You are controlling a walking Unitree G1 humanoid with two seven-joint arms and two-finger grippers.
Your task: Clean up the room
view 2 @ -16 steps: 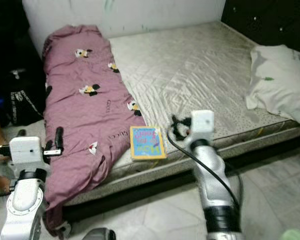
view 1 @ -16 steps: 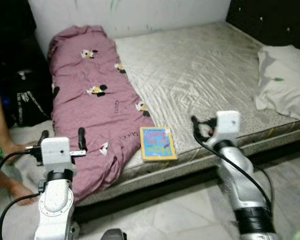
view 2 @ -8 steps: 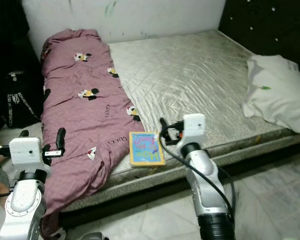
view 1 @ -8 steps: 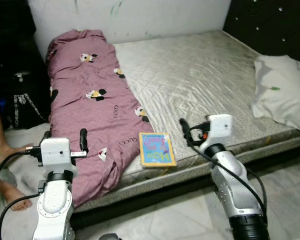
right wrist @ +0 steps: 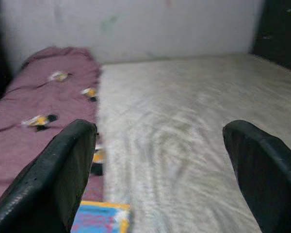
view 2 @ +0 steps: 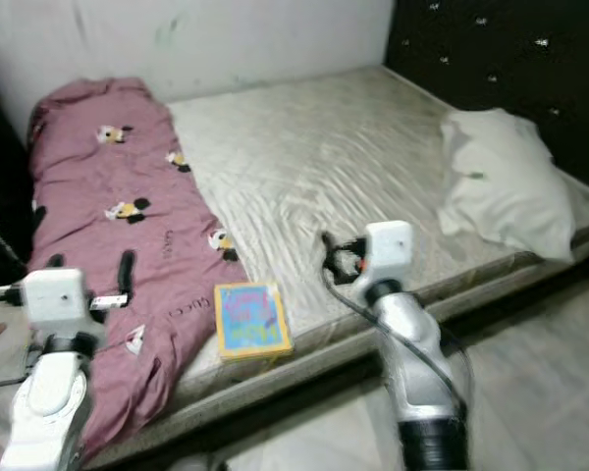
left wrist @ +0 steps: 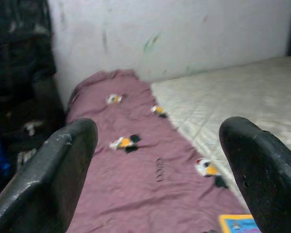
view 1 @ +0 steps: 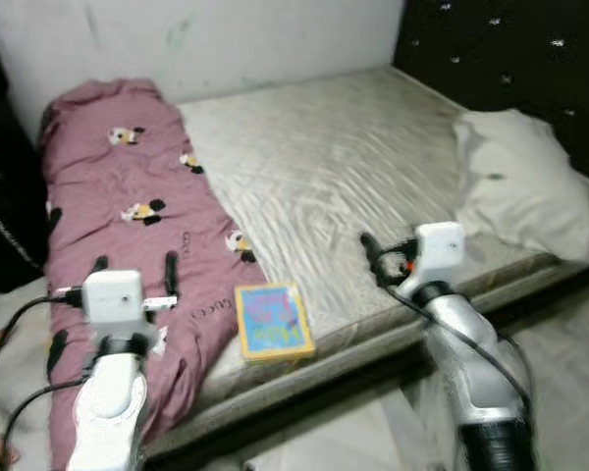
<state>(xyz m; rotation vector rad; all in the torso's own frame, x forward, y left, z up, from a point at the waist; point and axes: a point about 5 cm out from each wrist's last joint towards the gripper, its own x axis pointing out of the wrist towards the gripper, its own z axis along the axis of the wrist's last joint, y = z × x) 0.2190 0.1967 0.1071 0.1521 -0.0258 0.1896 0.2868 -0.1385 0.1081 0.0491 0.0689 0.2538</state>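
So the robot is standing at the side of a bed with a bare quilted mattress [view 1: 353, 167]. A mauve blanket [view 1: 128, 226] with little cartoon prints is lying in a long heap down the robot's left side of the mattress and spilling over the near edge. Right next to it, touching its edge, a colourful book [view 1: 271, 320] with a yellow border is sitting flat near the front edge of the mattress. A white pillow [view 1: 515, 182] is lying over on the right end, by the dark studded headboard [view 1: 510, 59].

The left gripper [view 1: 134, 266] is hovering over the lower part of the blanket with its black fingers spread wide, nothing between them; in the left wrist view the fingers [left wrist: 53, 170] are framing the blanket and a corner of the book. The right gripper [view 1: 373, 257] is hanging over the mattress near the front edge, between the book and the pillow, not touching either. Its fingers [right wrist: 58, 170] are also spread wide and holding nothing, as the right wrist view is showing. Both head views are looking a bit blurry.
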